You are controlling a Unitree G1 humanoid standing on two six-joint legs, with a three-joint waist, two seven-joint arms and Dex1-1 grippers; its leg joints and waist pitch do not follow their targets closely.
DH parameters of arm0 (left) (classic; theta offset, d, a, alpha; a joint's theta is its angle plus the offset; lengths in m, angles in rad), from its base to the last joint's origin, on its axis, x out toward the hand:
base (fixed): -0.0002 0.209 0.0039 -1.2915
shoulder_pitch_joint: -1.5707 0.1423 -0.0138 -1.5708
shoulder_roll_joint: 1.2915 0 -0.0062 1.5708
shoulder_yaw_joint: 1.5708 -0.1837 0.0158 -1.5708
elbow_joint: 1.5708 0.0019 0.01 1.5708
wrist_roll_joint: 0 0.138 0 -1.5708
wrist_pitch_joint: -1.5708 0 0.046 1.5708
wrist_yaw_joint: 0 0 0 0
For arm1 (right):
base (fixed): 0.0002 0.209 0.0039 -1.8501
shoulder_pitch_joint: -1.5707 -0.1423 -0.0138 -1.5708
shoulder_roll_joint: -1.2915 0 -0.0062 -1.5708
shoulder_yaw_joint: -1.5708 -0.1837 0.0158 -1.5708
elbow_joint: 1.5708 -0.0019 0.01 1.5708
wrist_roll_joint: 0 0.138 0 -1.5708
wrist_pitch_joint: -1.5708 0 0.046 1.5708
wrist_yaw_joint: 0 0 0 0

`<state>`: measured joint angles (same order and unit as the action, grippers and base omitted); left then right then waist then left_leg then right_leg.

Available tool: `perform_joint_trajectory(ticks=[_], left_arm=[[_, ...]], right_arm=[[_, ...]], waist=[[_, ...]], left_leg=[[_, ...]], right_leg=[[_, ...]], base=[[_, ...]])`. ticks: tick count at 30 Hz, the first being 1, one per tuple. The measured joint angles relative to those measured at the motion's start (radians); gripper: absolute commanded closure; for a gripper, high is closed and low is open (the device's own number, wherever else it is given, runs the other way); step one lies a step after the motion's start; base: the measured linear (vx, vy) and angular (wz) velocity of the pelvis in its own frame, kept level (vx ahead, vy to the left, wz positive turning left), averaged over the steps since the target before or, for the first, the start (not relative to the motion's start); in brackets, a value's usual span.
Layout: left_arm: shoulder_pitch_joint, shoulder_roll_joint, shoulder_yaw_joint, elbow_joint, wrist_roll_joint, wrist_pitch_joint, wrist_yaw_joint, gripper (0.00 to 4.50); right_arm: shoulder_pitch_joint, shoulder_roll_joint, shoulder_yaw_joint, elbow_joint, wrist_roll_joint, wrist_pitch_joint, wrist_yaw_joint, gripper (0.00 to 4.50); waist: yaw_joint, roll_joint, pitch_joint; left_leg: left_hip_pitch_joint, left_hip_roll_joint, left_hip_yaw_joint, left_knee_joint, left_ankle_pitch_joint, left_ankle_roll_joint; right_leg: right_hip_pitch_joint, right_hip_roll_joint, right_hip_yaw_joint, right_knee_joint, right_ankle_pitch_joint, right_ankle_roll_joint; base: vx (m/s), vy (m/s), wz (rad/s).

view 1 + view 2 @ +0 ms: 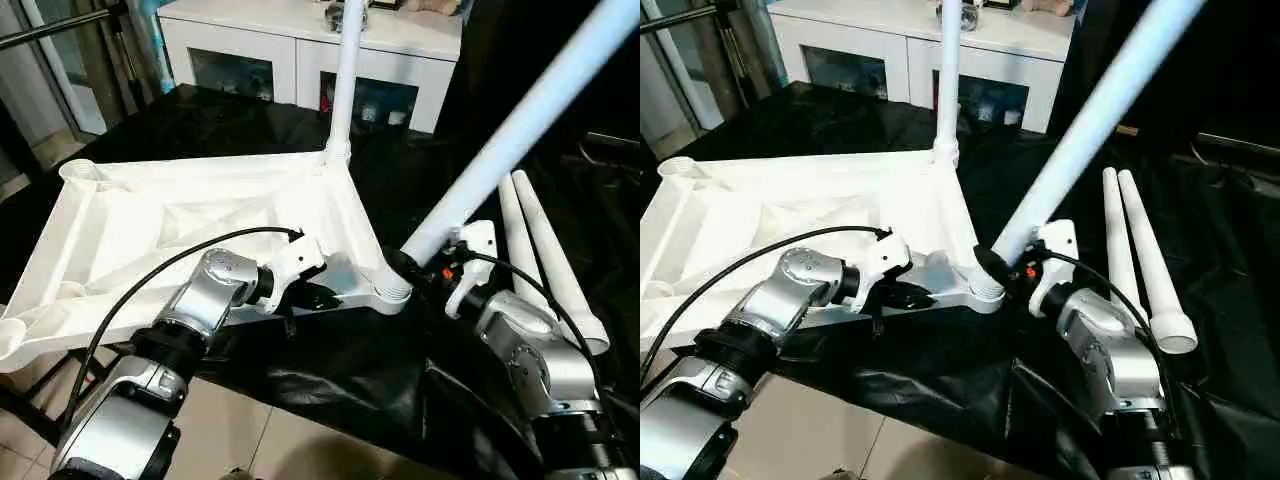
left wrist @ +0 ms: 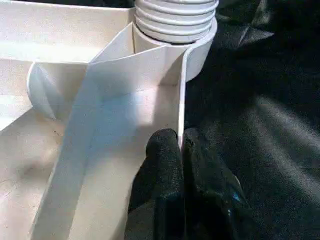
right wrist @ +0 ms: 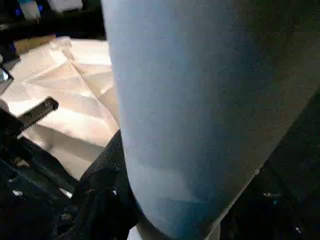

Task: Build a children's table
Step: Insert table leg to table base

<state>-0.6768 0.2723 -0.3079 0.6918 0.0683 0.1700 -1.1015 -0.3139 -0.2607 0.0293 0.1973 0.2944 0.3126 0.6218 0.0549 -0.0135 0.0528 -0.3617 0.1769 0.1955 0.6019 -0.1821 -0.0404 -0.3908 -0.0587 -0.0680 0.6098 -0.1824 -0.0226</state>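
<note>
Left eye view: the children's table lies upside down across the left and centre of the frame on a black cloth, its ribbed underside facing up. One leg stands upright in the corner socket at upper centre. A second leg leans from the upper right down into the threaded socket at lower centre. The left end effector has its fingers pressed together on the thin rim wall beside that socket. The right end effector is clamped on the leaning leg near its base. Two spare legs lie side by side at right.

The plastic looks light, stiff and smooth, likely slippery; grip legs low, near the thread. The white cabinet at top holds small items behind glass, too small to name
</note>
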Motion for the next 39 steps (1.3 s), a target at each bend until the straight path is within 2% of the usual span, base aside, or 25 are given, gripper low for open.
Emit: perform_joint_trajectory(ticks=[4, 9, 11, 20, 27, 35, 39], left_arm=[[0.0, 0.005, 0.0, 0.008, 0.004, -0.002, 0.001, 4.5], [0.0, 0.017, -0.004, 0.012, 0.005, -0.01, -0.006, 4.5], [0.0, 0.019, -0.005, 0.012, 0.006, -0.013, -0.012, 4.5], [0.005, 0.041, -0.005, -0.002, 0.004, -0.033, -0.061, 4.5], [0.039, 0.107, -0.009, -0.076, -0.018, -0.039, -0.183, 4.5], [0.054, 0.131, -0.031, -0.11, -0.033, -0.039, -0.256, 4.5], [0.054, 0.129, -0.032, -0.11, -0.032, -0.039, -0.25, 4.5]], right_arm=[[-0.033, -0.006, 0.021, 0.031, -0.027, 0.006, 0.02, 2.62], [-0.086, -0.017, 0.056, 0.09, -0.055, -0.001, 0.062, 2.62], [-0.1, -0.016, 0.059, 0.109, -0.061, -0.001, 0.079, 2.62], [-0.156, -0.033, 0.078, 0.184, -0.062, -0.014, 0.187, 2.62], [-0.148, -0.087, 0.114, 0.163, -0.041, -0.036, 0.394, 2.62], [-0.113, -0.125, 0.139, 0.115, -0.015, -0.041, 0.512, 2.63], [-0.106, -0.126, 0.139, 0.105, -0.017, -0.052, 0.512, 2.63]], waist=[[-0.008, -0.003, -0.001], [-0.021, -0.011, -0.005], [-0.022, -0.015, -0.006], [-0.03, -0.025, -0.005], [-0.019, -0.034, -0.002], [0.003, -0.035, -0.001], [0.004, -0.035, -0.001]], left_leg=[[0.007, 0.0, 0.0, 0.0, 0.0, 0.0], [0.007, 0.0, -0.001, 0.0, 0.0, 0.0], [0.007, 0.0, -0.001, 0.0, 0.0, 0.0], [0.008, 0.0, -0.001, -0.004, 0.0, 0.0], [0.006, 0.0, -0.001, -0.007, -0.003, -0.001], [0.005, 0.0, -0.001, -0.007, -0.003, -0.001], [0.005, 0.0, -0.001, -0.007, -0.003, -0.001]], right_leg=[[0.005, 0.0, 0.0, -0.001, -0.001, 0.002], [0.006, 0.0, -0.001, -0.003, -0.001, 0.002], [0.006, 0.0, -0.001, -0.003, -0.001, 0.002], [0.004, 0.0, -0.002, -0.003, -0.001, 0.002], [0.003, 0.0, -0.001, -0.004, 0.0, -0.003], [0.003, 0.0, -0.001, -0.004, -0.001, -0.002], [0.003, 0.0, -0.001, -0.005, -0.003, 0.001]], base=[[0.0, 0.0, 0.0], [0.0, 0.0, 0.0], [0.0, 0.0, 0.0], [0.0, 0.0, 0.0], [0.0, 0.0, 0.0], [0.0, 0.0, 0.0], [0.0, 0.0, 0.0]])
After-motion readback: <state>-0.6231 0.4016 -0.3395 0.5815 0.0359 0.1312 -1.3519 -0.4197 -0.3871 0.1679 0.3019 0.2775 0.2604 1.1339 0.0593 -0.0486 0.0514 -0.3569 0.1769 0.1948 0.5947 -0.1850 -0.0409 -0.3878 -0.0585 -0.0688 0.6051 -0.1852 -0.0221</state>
